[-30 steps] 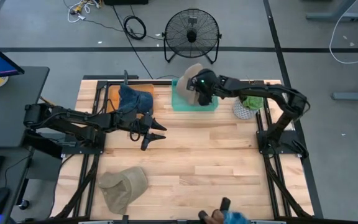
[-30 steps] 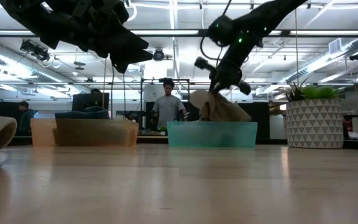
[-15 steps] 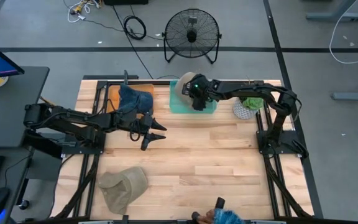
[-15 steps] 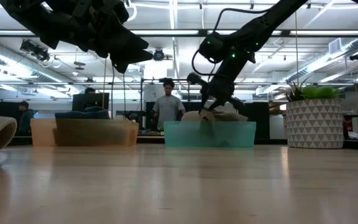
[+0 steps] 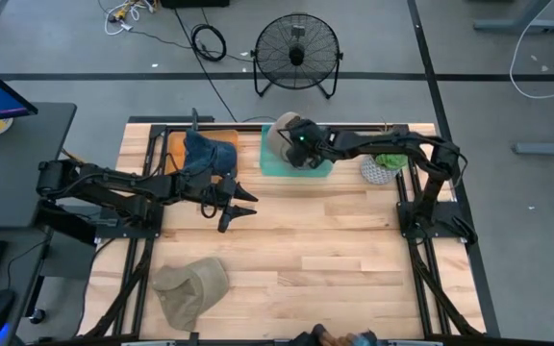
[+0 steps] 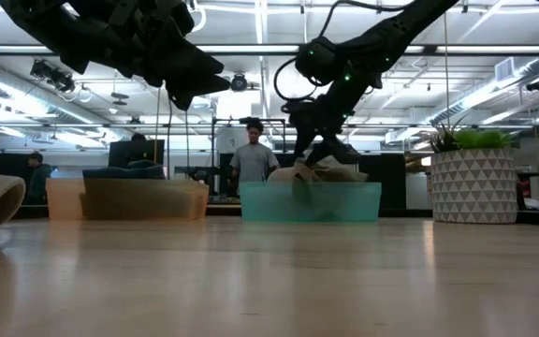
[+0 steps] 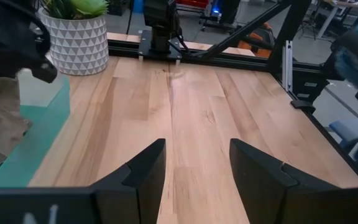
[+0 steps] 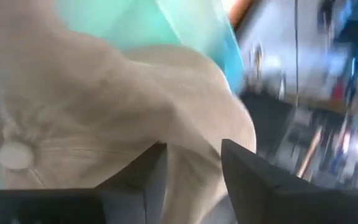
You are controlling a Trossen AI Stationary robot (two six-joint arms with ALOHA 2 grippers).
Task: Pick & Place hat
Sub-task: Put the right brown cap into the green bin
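A tan hat (image 5: pixel 282 130) lies crown up in the teal bin (image 5: pixel 325 165) at the table's far middle; its top button (image 8: pixel 11 155) shows in the right wrist view. My right gripper (image 5: pixel 301 146) stands open just over the hat's crown (image 6: pixel 330 173). My left gripper (image 5: pixel 243 207) hangs open above the table's middle left with nothing between its fingers (image 7: pixel 142 174). A second tan hat (image 5: pixel 190 288) rests on the table near the front left. My right gripper comes at the tan hat's crown (image 8: pixel 185 124) from above, its fingers (image 8: pixel 148 174) apart on either side of a fold. Whether they touch the cloth I cannot tell. The hat lies in the bin.
An orange bin (image 5: pixel 173 146) at the far left holds a blue hat (image 5: pixel 208 152). A white potted plant (image 5: pixel 381 165) stands right of the teal bin. A fan (image 5: pixel 296 53) stands on the floor beyond the far edge. Bare wood (image 5: pixel 325 250) fills the middle and right.
My right gripper has gone down and toward the table's left with the tan hat, then opened and let go. The hat, held up above the teal bin's rim before, now lies low inside it. The bin has slid a little toward the left.
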